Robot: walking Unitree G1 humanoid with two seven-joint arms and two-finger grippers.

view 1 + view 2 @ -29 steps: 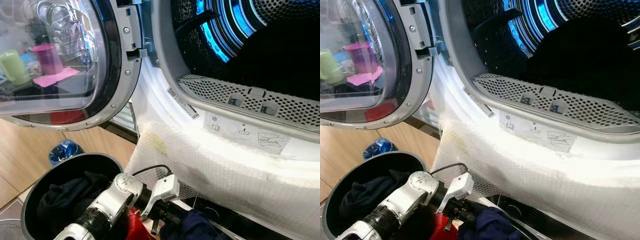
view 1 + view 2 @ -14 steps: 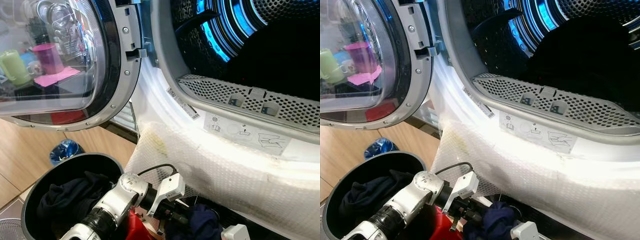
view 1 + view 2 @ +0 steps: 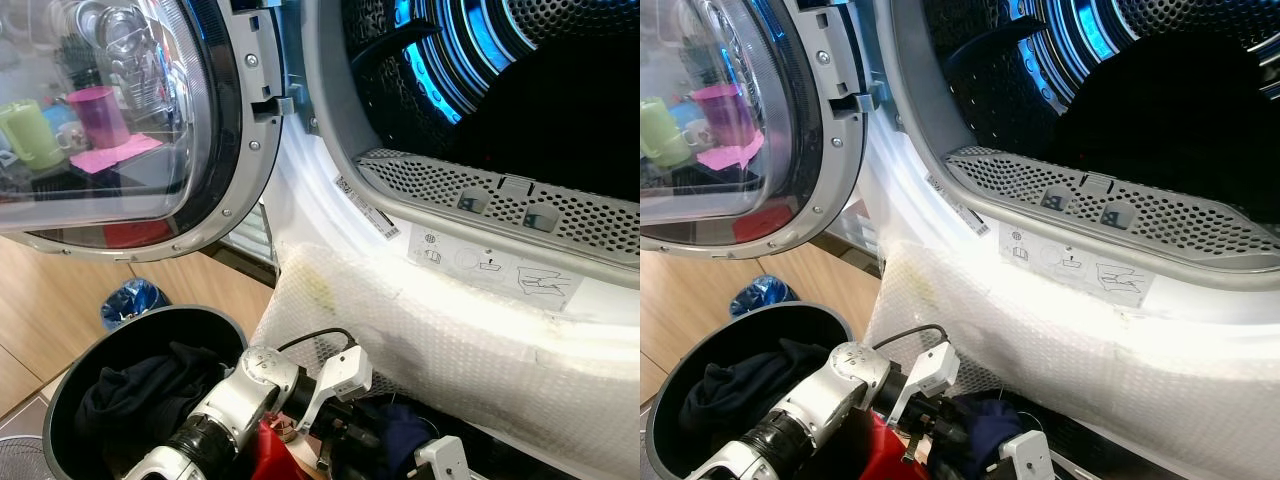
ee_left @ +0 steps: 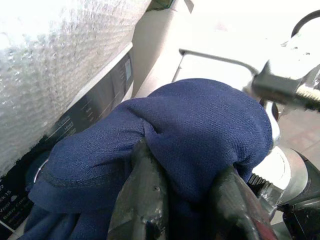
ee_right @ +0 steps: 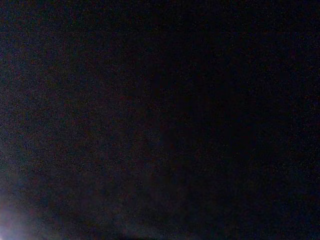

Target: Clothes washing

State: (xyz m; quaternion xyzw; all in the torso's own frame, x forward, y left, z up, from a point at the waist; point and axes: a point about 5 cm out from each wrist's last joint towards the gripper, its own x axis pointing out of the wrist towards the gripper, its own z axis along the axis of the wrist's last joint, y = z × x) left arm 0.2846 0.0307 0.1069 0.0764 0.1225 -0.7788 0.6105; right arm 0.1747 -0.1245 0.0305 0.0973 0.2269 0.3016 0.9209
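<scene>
My left gripper is shut on a navy blue garment, low in front of the washer and just under its bubble-wrapped front. In the left wrist view both black fingers pinch a bunched fold of the navy cloth. The washer drum stands open and dark, lit blue inside. Its round glass door is swung open to the left. My right arm's white wrist pokes up beside the garment; the right wrist view is almost black.
A black round bin at lower left holds dark clothes. Something red lies under my left arm. Bubble wrap covers the washer's front lip. A blue bag is in front of the wooden cabinets.
My right wrist has come up into view from the bottom right and shifted left toward the garment. The left gripper has shifted slightly right with the navy cloth.
</scene>
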